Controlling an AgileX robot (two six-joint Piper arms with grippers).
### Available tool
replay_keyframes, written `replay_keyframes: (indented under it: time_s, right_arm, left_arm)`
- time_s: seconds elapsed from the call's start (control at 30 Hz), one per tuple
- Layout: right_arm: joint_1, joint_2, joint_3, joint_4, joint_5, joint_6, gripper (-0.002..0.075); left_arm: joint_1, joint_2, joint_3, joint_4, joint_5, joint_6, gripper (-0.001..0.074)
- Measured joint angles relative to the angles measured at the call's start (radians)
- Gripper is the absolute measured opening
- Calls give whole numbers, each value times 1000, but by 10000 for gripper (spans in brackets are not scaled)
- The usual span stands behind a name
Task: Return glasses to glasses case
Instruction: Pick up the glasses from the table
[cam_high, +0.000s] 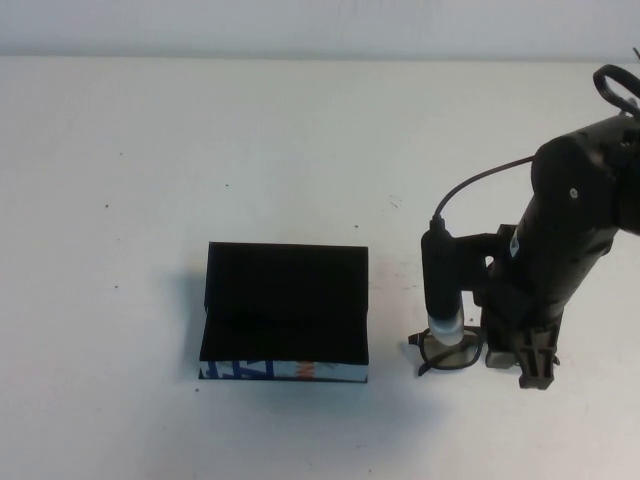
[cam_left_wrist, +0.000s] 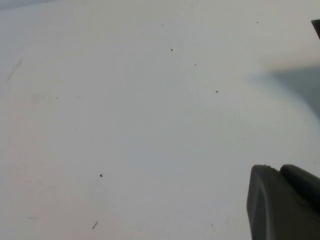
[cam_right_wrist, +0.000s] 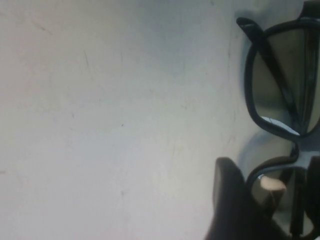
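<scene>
The glasses case (cam_high: 285, 312) lies open at the table's centre-left, lid back, black lining up, white printed strip at its front. The glasses (cam_high: 450, 350) lie on the table to its right, dark thick rims, partly under my right arm's camera. In the right wrist view the glasses (cam_right_wrist: 277, 80) lie flat. My right gripper (cam_right_wrist: 270, 172) is low over them and open, with one finger (cam_right_wrist: 230, 200) beside the near lens and the other at the picture's edge. It also shows in the high view (cam_high: 532, 362). My left gripper (cam_left_wrist: 280, 172) is over bare table, fingers together and empty.
The white table (cam_high: 150, 180) stretches wide to the left and behind the case. The right arm's dark body (cam_high: 570, 230) and cable (cam_high: 470, 185) stand above the glasses. The left arm is out of the high view.
</scene>
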Motion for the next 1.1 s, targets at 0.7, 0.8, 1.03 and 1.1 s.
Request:
replay_keyframes:
  time_s: [0.7, 0.8, 1.03, 1.1]
  right_arm:
    - [-47, 83, -15, -1, -60, -95, 364]
    - [-47, 84, -15, -1, -72, -97, 364]
    - [-52, 109, -15, -1, -81, -121, 364]
    - [-54, 119, -15, -1, -83, -122, 364]
  left_arm:
    - [0, 0, 0, 0, 0, 0, 1]
    - [0, 0, 0, 0, 0, 0, 1]
    - [0, 0, 0, 0, 0, 0, 1]
    - [0, 0, 0, 0, 0, 0, 1]
